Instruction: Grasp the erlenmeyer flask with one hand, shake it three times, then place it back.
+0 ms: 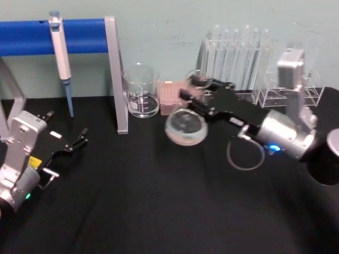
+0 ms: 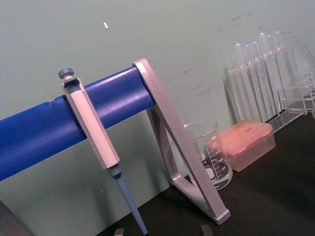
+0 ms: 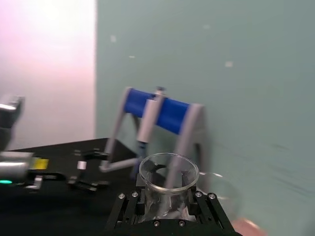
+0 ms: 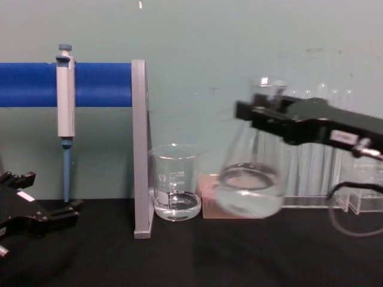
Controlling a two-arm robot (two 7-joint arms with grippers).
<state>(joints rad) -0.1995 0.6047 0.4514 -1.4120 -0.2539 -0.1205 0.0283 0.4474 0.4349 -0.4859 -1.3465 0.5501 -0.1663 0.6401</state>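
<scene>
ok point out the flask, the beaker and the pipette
flask point(image 4: 248, 197), chest view, on its wide lower body
beaker point(image 4: 175, 179), chest view, on its front wall by the marks
pipette point(image 4: 65, 98), chest view, on its white barrel

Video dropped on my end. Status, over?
Right gripper shut on erlenmeyer flask neck. Flask held off table, tilted. Left gripper open, parked left. Beaker close beside flask.

Clear erlenmeyer flask point(image 1: 185, 127), black right gripper point(image 1: 197, 92), blue bar point(image 1: 32, 36), pink box point(image 1: 169, 98), black table point(image 1: 159, 201).
</scene>
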